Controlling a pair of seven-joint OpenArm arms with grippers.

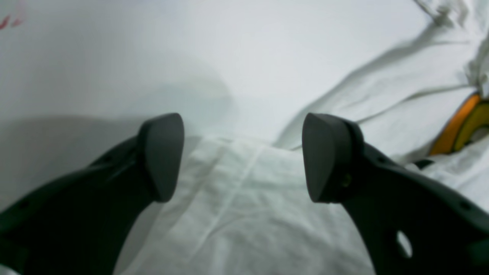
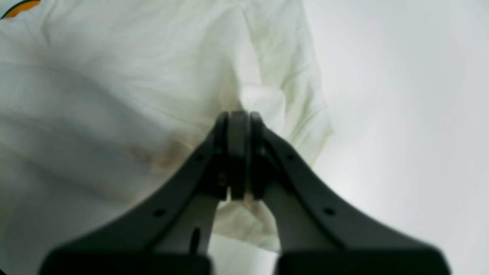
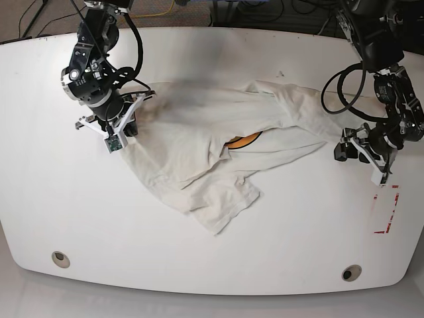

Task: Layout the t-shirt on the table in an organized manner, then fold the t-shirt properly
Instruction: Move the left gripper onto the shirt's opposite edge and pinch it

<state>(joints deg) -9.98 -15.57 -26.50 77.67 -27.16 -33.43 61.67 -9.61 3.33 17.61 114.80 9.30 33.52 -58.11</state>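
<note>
The white t-shirt lies crumpled across the middle of the white table, with part of its orange print showing in a fold. My right gripper is at the shirt's left edge. In the right wrist view it is shut with white cloth pinched between the fingers. My left gripper is at the shirt's right end. In the left wrist view it is open, with a flap of the shirt lying between the jaws and the orange print at the right.
Two grey grommet holes sit near the table's front edge. A red tape rectangle is at the front right, just below my left gripper. Cables lie beyond the table's far edge.
</note>
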